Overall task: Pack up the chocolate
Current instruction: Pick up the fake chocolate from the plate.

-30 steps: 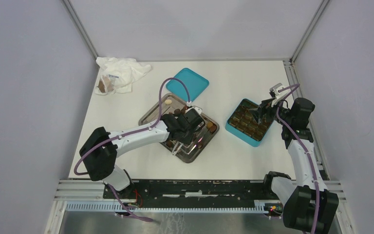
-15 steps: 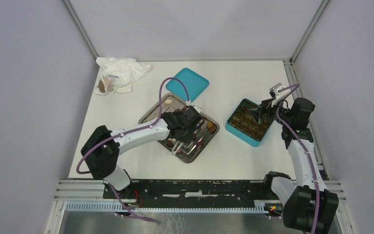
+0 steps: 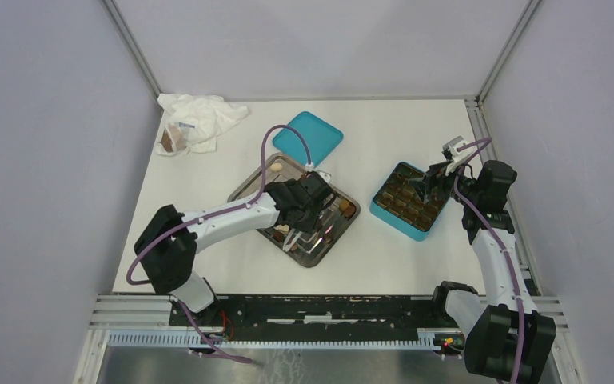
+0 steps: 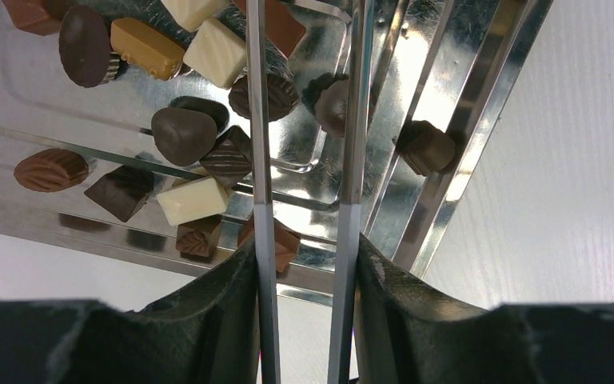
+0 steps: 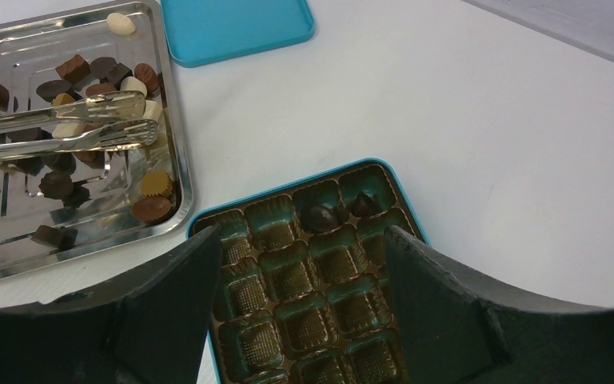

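Observation:
The chocolate [image 4: 184,132] lies as several dark, light brown and cream pieces on the steel tray [image 3: 244,192], which also shows in the right wrist view [image 5: 72,68]. My left gripper [image 3: 310,210] hangs over the tray. It is shut on metal tongs [image 4: 257,160], whose two blades run forward between my fingers [image 4: 304,256]. The tong tips [image 5: 140,120] rest low among the pieces; I cannot tell whether a piece is between them. My right gripper [image 5: 304,240] is open and empty above the teal box [image 3: 384,210], also seen in the right wrist view [image 5: 288,186]. Two dark pieces [image 5: 320,216] sit in its far cells.
The teal lid [image 3: 308,138] lies flat behind the tray. A crumpled white plastic bag [image 3: 200,118] with a brown lump sits at the far left corner. Frame rails run along the table's sides and near edge.
My left gripper with the tongs has shifted slightly left and back over the tray. The right arm has not moved.

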You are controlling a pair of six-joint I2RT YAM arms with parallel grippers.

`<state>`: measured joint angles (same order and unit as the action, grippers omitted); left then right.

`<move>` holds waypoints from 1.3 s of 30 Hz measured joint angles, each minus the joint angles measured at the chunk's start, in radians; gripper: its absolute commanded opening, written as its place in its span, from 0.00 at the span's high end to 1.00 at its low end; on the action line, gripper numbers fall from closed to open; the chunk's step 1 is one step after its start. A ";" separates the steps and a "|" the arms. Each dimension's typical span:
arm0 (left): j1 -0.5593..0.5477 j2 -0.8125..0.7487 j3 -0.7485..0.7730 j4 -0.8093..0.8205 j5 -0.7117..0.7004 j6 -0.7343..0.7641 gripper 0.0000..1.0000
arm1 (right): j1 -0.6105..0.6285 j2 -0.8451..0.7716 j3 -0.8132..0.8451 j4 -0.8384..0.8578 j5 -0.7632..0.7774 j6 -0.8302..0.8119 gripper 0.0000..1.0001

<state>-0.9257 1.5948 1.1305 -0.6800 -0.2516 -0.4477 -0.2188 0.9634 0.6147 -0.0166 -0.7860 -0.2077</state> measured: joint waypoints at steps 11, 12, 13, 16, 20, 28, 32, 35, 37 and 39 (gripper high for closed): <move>0.006 -0.015 0.010 0.000 0.021 0.000 0.54 | 0.000 0.000 0.000 0.000 -0.002 0.000 0.20; 0.007 -0.018 0.010 0.000 0.022 0.000 0.54 | 0.000 0.000 0.000 0.000 -0.002 0.000 0.21; 0.009 -0.021 0.010 0.000 0.023 0.000 0.54 | 0.000 0.000 0.000 0.000 -0.002 0.000 0.20; 0.013 -0.026 0.010 0.000 0.024 0.000 0.54 | 0.000 0.000 0.000 0.000 -0.004 0.000 0.20; 0.017 -0.026 0.010 -0.002 0.026 0.000 0.54 | 0.000 0.000 0.000 0.000 -0.005 0.000 0.20; 0.021 -0.026 0.010 -0.005 0.027 0.000 0.54 | 0.000 0.000 0.000 0.000 -0.008 0.000 0.21; 0.021 -0.026 0.010 -0.005 0.028 0.000 0.54 | 0.000 0.000 0.000 0.000 -0.008 0.000 0.20; 0.021 -0.025 0.010 -0.005 0.034 0.000 0.54 | 0.000 0.000 0.000 0.000 -0.008 0.000 0.20; 0.021 -0.024 0.010 -0.005 0.043 0.000 0.54 | 0.000 0.000 0.000 0.000 -0.008 0.000 0.21; 0.021 -0.023 0.010 -0.005 0.046 0.000 0.54 | 0.000 0.000 0.000 0.000 -0.008 0.000 0.20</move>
<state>-0.9043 1.5719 1.1400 -0.6846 -0.2058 -0.4473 -0.2188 0.9634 0.6147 -0.0166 -0.7937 -0.2073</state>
